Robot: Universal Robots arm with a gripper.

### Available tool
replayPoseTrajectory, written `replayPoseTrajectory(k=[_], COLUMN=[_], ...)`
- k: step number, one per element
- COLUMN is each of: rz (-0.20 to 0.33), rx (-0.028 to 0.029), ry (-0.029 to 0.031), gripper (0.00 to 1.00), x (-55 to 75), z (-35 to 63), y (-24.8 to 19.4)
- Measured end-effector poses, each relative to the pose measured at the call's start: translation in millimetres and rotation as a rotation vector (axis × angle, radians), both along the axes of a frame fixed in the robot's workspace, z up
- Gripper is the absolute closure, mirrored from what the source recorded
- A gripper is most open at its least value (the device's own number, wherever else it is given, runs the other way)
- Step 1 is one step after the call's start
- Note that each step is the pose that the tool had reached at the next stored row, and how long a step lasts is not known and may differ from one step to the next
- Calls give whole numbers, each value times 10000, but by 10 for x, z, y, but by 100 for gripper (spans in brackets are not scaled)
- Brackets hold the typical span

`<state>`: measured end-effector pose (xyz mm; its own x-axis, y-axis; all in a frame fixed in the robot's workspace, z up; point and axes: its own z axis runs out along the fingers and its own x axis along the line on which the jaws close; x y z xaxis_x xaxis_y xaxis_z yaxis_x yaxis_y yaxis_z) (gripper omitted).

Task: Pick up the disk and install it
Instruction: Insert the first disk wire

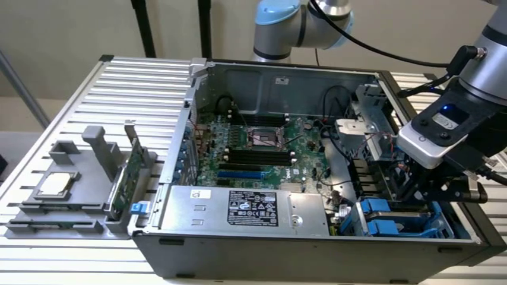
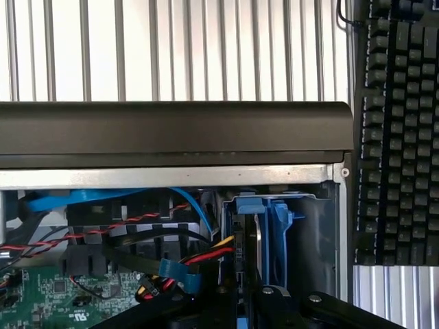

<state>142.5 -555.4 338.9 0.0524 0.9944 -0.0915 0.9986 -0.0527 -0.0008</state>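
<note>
The disk (image 2: 241, 255) stands on edge in the drive bay at the corner of the open computer case, with its bright blue carrier frame (image 2: 273, 218) around it. My gripper (image 2: 241, 305) reaches down into that bay, its dark fingers (image 2: 206, 305) pressed close on either side of the disk's thin edge. In the exterior view the gripper (image 1: 424, 191) is low inside the case at the exterior view's right. Blue carrier plastic (image 1: 382, 211) shows just below and beside it. The fingertips are partly hidden by the bay.
Red, black and blue cables (image 2: 103, 229) crowd the space beside the bay. The case wall (image 2: 171, 133) runs close by, with a keyboard (image 2: 398, 130) outside it. The power supply (image 1: 246, 208), motherboard (image 1: 257, 148), and a grey fixture holding a chip (image 1: 54, 184) and green card (image 1: 127, 178) lie further off.
</note>
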Motion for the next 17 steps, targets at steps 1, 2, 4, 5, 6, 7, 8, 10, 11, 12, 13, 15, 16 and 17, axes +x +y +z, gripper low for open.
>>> replayPoseTrajectory(k=[1, 2, 4, 5, 6, 7, 8, 10, 11, 12, 13, 15, 16, 17], rz=[0, -1, -1, -2, -2, -3, -3, -1, -1, 0, 0, 0, 1, 0], rx=[1, 1, 3, 4, 5, 7, 6, 6, 6, 6, 8, 12, 13, 14], ry=[0, 0, 0, 1, 7, 18, 30, 50, 50, 51, 51, 52, 52, 52], gripper=[84, 84, 84, 84, 84, 84, 84, 84, 84, 84, 84, 84, 84, 84], x=[0, 0, 0, 2, 7, 16, 28, 45, 45, 46, 46, 47, 46, 45], z=[-2, -4, -9, -11, -14, -16, -17, -20, -21, -22, -24, -33, -36, -39], y=[0, 0, -1, -1, -1, -1, -1, 0, -3, -10, -20, -45, -58, -68])
